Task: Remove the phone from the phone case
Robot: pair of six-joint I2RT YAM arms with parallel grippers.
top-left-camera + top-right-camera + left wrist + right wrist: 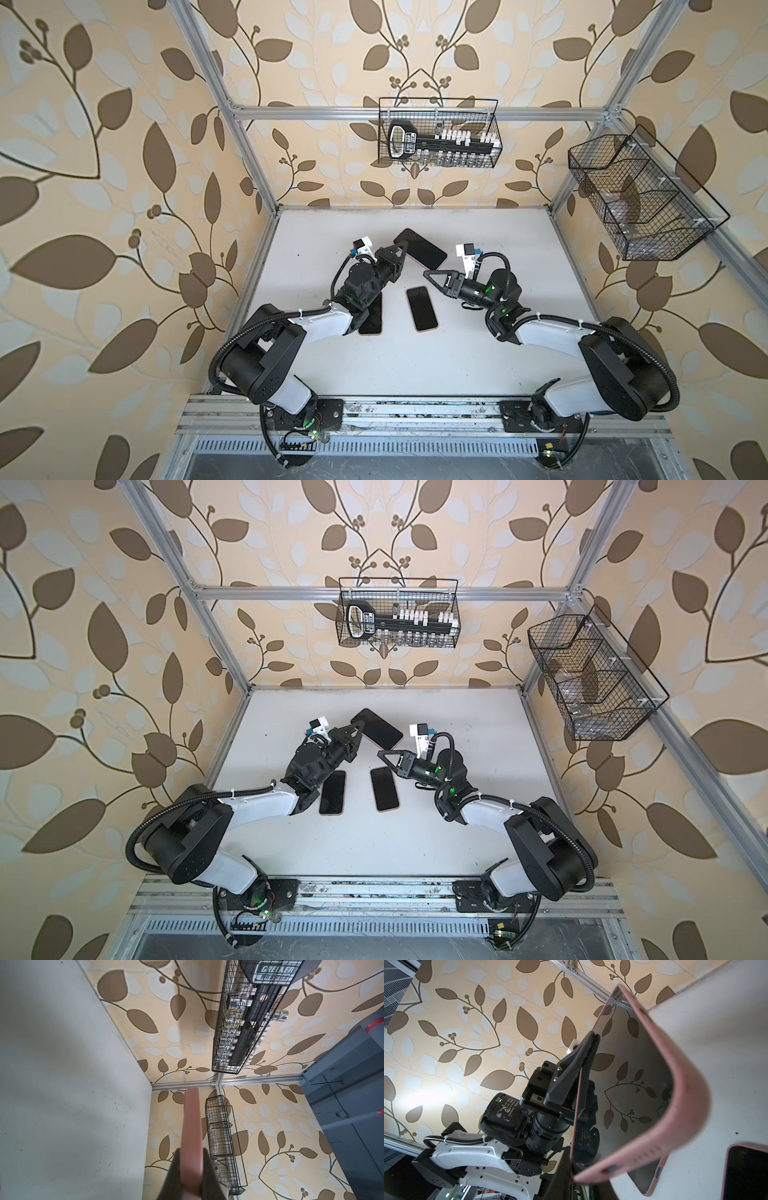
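Note:
The phone (420,248) shows its dark screen inside a pink phone case (685,1084) and is held tilted above the white table (478,357) in both top views. My left gripper (405,247) is shut across its edge; in the left wrist view the pink rim (191,1126) runs out from between the fingers (207,1178). My right gripper (427,274) meets the near corner of the phone. In the right wrist view that gripper (571,1169) is shut on the case's corner rim, and the left gripper (594,1035) clamps the same edge farther along.
Two more dark phones lie flat on the table: one in the middle (422,308), one (371,318) partly under the left arm. A pink-rimmed corner with a blue button (652,1176) shows behind the held case. Wire baskets hang on the back wall (438,133) and right (640,199).

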